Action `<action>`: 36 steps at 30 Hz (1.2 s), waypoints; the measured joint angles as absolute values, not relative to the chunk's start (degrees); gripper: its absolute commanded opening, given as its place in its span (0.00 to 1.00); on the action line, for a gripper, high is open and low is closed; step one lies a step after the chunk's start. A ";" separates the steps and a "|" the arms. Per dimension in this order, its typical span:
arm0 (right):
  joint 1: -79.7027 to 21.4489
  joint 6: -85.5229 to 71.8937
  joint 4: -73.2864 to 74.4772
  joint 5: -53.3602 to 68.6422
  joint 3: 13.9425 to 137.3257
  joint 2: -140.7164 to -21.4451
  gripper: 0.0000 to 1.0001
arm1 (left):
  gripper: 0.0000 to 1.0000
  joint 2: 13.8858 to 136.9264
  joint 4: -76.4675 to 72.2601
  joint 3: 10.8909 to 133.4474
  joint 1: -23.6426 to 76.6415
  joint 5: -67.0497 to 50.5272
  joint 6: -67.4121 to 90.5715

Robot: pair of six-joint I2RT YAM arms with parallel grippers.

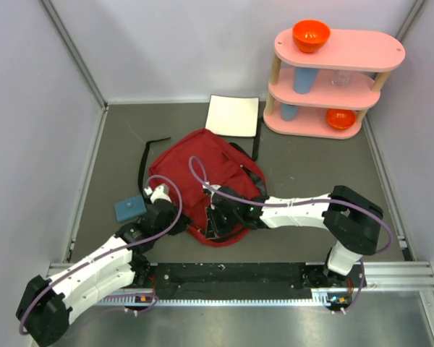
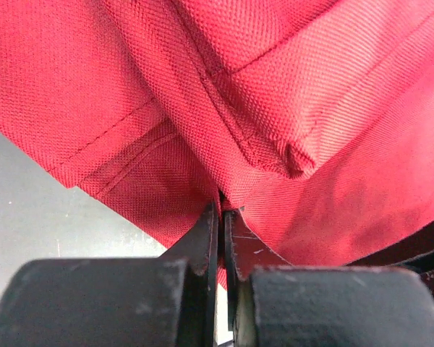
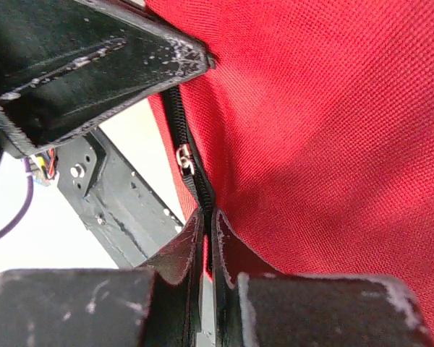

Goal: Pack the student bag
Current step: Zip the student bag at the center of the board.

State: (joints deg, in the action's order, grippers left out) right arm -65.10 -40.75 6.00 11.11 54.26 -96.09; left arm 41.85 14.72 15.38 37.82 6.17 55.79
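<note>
The student bag (image 1: 206, 170), a dark red fabric backpack, lies in the middle of the table with its black straps spread toward the back. My left gripper (image 1: 178, 215) is at its near left edge. In the left wrist view, the jaws of this gripper (image 2: 221, 211) are pressed together on a fold of the bag (image 2: 296, 94). My right gripper (image 1: 217, 220) reaches in from the right at the near edge. It is shut (image 3: 208, 217) on the bag's black zipper seam (image 3: 182, 130), just below the metal zipper pull (image 3: 183, 157).
A small blue box (image 1: 130, 209) lies left of the bag. A white notebook (image 1: 233, 116) lies behind it. A pink three-tier shelf (image 1: 338, 52) at the back right holds orange bowls and blue cups. A black strap (image 1: 146, 153) trails off to the left. Walls close in both sides.
</note>
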 measured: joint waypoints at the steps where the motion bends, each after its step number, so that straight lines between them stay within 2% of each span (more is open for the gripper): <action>1: -65.08 -40.86 5.19 11.33 53.47 -95.77 0.00 | 0.00 40.77 15.68 15.64 38.00 6.66 55.75; 5: -65.12 -41.25 3.44 14.00 50.87 -93.67 0.00 | 0.00 37.47 19.51 16.80 38.24 9.76 54.83; 12: -65.52 -40.07 4.34 17.26 49.71 -93.03 0.00 | 0.00 39.09 20.47 17.85 38.09 11.77 53.89; 19: -65.54 -40.01 8.36 11.35 48.73 -90.94 0.00 | 0.00 37.47 22.65 20.32 37.08 12.03 51.48; 26: -64.27 -39.44 16.60 4.95 46.11 -86.87 0.00 | 0.00 33.89 24.95 21.34 29.69 14.39 47.16; 31: -61.98 -37.30 19.44 3.51 45.89 -84.90 0.00 | 0.00 33.89 25.36 21.50 28.16 13.41 43.57; 33: -61.71 -36.45 19.70 4.03 46.63 -84.64 0.10 | 0.00 33.78 24.91 21.52 28.10 12.01 42.17; 36: -61.69 -35.86 17.96 6.37 48.10 -84.01 0.20 | 0.02 32.75 22.83 20.75 27.88 8.97 41.32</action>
